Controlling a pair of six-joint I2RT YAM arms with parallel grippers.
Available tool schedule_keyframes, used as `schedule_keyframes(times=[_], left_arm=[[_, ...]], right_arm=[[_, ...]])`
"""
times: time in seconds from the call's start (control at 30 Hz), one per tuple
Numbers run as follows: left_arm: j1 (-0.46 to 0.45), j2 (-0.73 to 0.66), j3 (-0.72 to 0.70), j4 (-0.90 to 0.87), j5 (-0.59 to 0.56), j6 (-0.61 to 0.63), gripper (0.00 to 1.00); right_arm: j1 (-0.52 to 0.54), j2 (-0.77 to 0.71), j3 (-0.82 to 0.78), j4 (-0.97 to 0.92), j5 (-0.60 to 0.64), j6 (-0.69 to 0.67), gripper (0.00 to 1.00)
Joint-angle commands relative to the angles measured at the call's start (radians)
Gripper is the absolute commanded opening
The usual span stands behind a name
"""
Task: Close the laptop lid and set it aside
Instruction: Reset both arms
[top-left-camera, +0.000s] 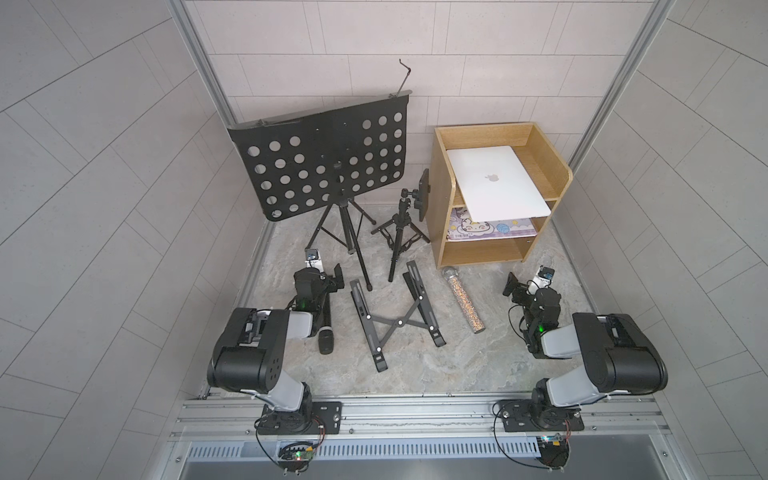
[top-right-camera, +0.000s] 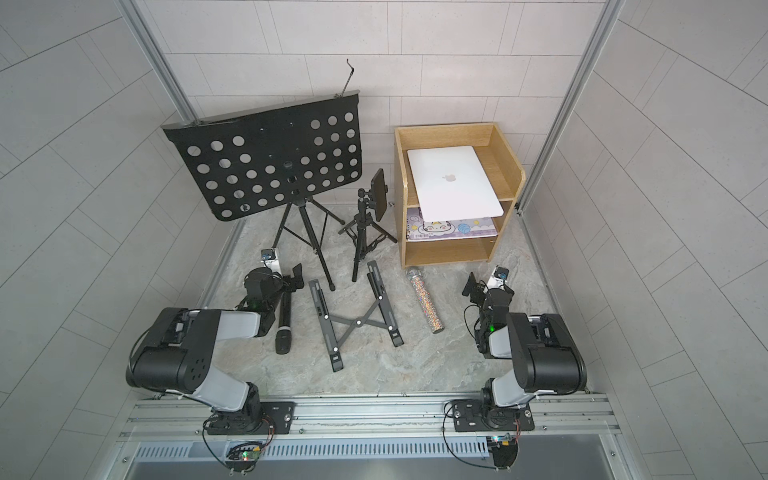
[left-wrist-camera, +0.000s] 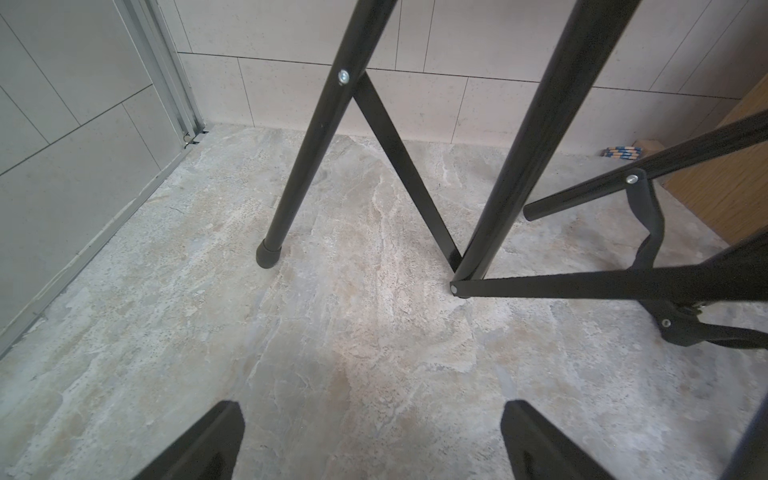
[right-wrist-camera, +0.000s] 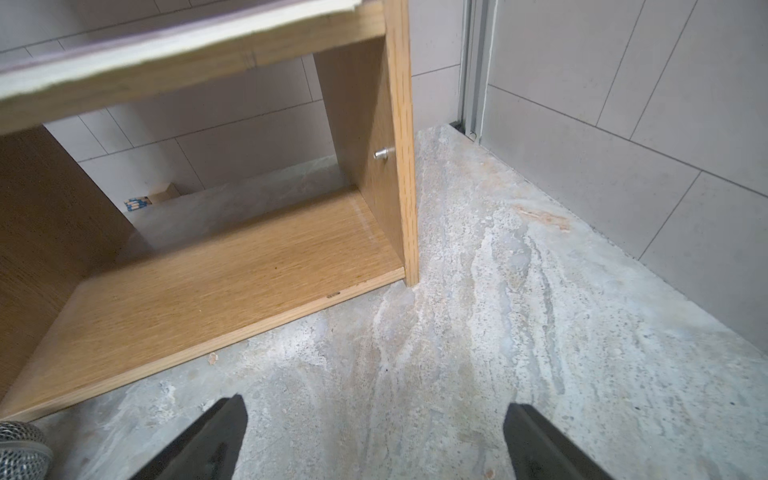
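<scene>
The laptop (top-left-camera: 494, 183) (top-right-camera: 453, 183) lies flat on top of the wooden shelf unit (top-left-camera: 441, 208) (top-right-camera: 400, 174) at the back right, its front end jutting past the shelf's edge. Its lid faces up and is folded down, silver-white with the grey apple logo (top-left-camera: 493, 178). My left gripper (top-left-camera: 337, 276) (top-right-camera: 296, 276) (left-wrist-camera: 372, 415) hovers low at the front left, open and empty. My right gripper (top-left-camera: 510, 284) (top-right-camera: 471, 286) (right-wrist-camera: 376, 411) sits open and empty at the front right, short of the shelf's foot. Neither wrist view shows the laptop.
A black perforated music stand (top-left-camera: 320, 162) on a tripod stands at the back left, a small phone tripod (top-left-camera: 401, 237) beside it. A black X-frame stand (top-left-camera: 399, 322), a glitter microphone (top-left-camera: 465, 301) and a black microphone (top-left-camera: 326, 336) lie on the stone surface. A cartoon booklet (top-left-camera: 486, 228) fills the middle shelf.
</scene>
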Motion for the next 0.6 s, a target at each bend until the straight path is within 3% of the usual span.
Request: schedule_keyframes(times=[0.0, 0.57], left_arm=[[0.0, 0.009, -0.009, 0.026, 0.001, -0.006, 1.0], [0.0, 0.011, -0.011, 0.029, 0.001, -0.008, 1.0]], right_arm=[[-0.001, 0.02, -0.03, 0.132, 0.002, 0.002, 1.0], [-0.001, 0.033, -0.041, 0.166, -0.007, -0.002, 1.0]])
